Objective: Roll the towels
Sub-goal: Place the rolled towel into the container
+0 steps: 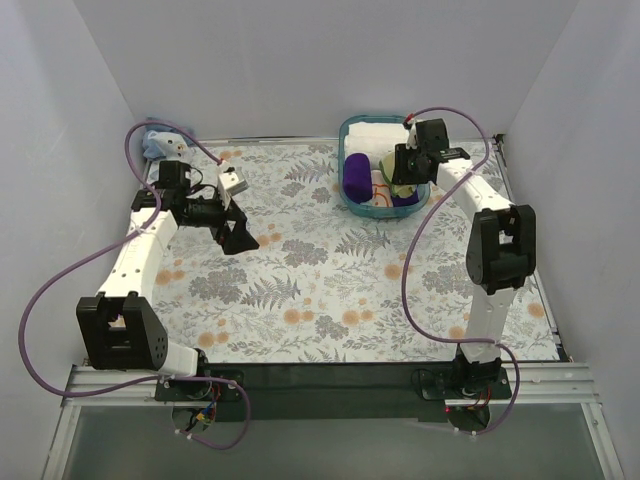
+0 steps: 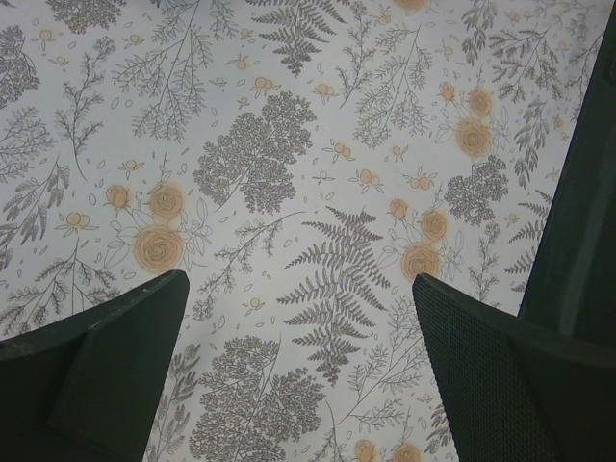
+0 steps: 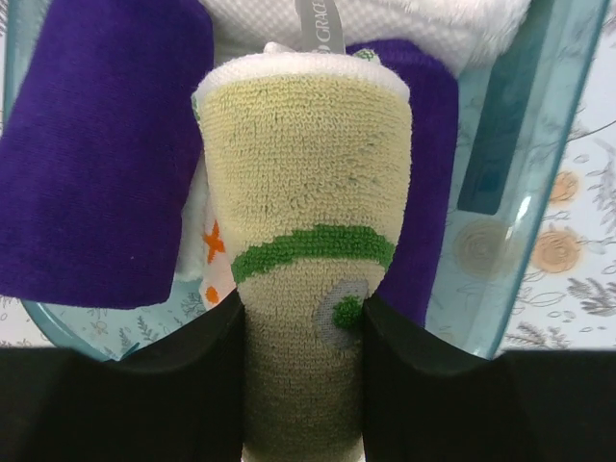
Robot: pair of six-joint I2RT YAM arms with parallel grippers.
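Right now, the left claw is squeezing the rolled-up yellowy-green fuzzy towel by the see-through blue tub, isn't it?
Not the left one. The right claw is squeezing the rolled-up yellow-green fuzzy towel by the see-through blue plastic tub, as the right wrist view shows. The left claw is open over the flowery tablecloth, holding nothing.

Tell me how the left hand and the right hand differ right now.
The left hand stands wide open and empty; the right hand is closed on the rolled yellow-green towel. The left hand hangs over bare floral tabletop; the right hand is at the teal basket. Both are dark and two-fingered.
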